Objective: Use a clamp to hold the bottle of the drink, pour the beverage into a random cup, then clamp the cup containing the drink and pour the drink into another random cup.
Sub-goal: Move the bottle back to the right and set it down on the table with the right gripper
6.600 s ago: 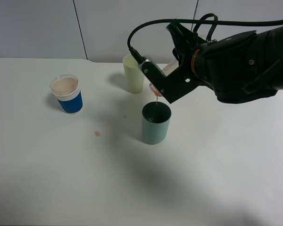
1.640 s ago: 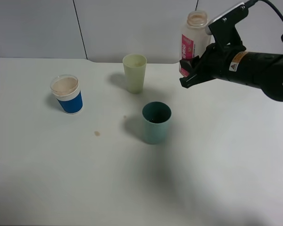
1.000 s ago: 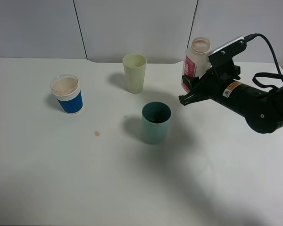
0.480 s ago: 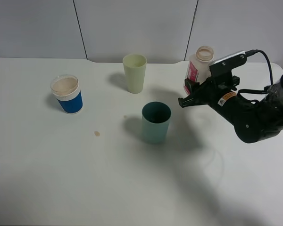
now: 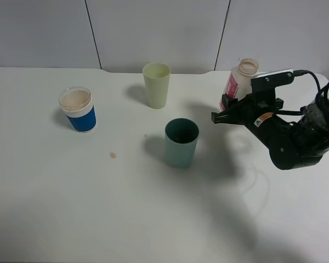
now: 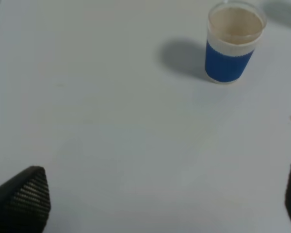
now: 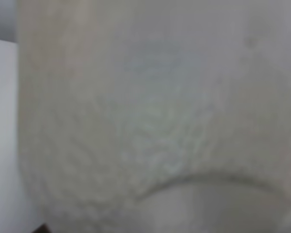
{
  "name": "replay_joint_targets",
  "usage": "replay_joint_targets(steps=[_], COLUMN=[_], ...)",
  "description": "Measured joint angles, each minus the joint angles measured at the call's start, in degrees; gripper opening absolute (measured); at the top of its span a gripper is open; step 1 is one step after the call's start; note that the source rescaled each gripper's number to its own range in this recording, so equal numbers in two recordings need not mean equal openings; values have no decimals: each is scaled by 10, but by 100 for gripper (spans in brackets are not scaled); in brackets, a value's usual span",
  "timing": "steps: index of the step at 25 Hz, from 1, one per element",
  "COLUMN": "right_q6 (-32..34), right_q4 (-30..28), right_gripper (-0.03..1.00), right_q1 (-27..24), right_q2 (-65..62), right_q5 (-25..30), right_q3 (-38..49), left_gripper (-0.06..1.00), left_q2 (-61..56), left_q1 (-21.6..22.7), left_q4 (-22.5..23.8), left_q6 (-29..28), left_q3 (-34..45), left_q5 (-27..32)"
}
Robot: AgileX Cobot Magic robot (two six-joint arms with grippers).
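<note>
My right gripper is shut on the drink bottle, a white bottle with a pink label and no cap. It holds the bottle upright, low over the table at the back right. I cannot tell if the bottle touches the table. The bottle's white wall fills the right wrist view. A teal cup stands in the middle, left of the bottle. A pale green cup stands behind it. A blue cup with pinkish drink stands at the left and shows in the left wrist view. My left gripper is open and empty, well short of the blue cup.
A small brown spot lies on the white table between the blue and teal cups. The right arm's black body and its cables hang over the table's right side. A grey wall runs along the back edge.
My right arm has come down and moved right with the bottle, from tipped and pouring over the teal cup to upright and low at the back right. The cups have not moved.
</note>
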Motion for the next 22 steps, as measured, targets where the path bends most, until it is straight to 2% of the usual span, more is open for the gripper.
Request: replay_joint_targets(steps=[11, 22], right_q6=[11, 16], right_q4=[17, 0], right_gripper=[0, 0], right_q1=[-14, -54], right_q2=[22, 47], right_q5=[-1, -2], right_q3=[0, 0], left_gripper=[94, 94], left_q2=[0, 0], left_q1=[0, 0], left_q4=[0, 0], left_q6=[0, 0], left_q3=[0, 0], left_q5=[0, 0])
